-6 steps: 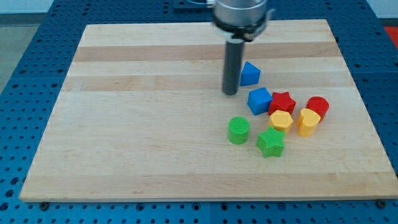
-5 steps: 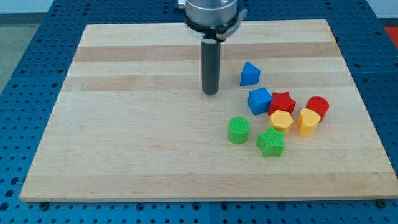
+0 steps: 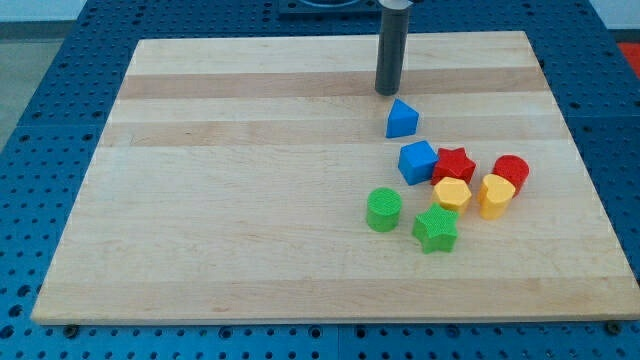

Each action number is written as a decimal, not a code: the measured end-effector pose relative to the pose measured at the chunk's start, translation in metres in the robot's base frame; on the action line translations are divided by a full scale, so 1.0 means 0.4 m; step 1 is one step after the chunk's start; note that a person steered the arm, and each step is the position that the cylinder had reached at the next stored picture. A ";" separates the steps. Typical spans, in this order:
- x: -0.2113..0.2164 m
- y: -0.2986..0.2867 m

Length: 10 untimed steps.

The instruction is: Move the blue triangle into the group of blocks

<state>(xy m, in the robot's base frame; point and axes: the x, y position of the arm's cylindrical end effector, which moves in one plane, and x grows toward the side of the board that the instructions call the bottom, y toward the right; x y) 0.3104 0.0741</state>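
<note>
The blue triangle (image 3: 402, 119) sits on the wooden board (image 3: 240, 190), a short gap above the group of blocks at the view's right. My tip (image 3: 387, 92) rests on the board just above and slightly left of the blue triangle, apart from it. The group holds a blue cube (image 3: 417, 161), a red star (image 3: 455, 163), a red cylinder (image 3: 511, 171), two yellow blocks (image 3: 452, 193) (image 3: 495, 195), a green star (image 3: 436, 229) and a green cylinder (image 3: 383, 209).
The board lies on a blue perforated table (image 3: 40, 90). The board's top edge runs just above my tip.
My tip has moved from left of the blue triangle up and to the right, and now stands above it. No block has moved.
</note>
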 end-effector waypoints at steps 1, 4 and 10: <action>0.093 0.009; 0.241 0.028; 0.409 -0.078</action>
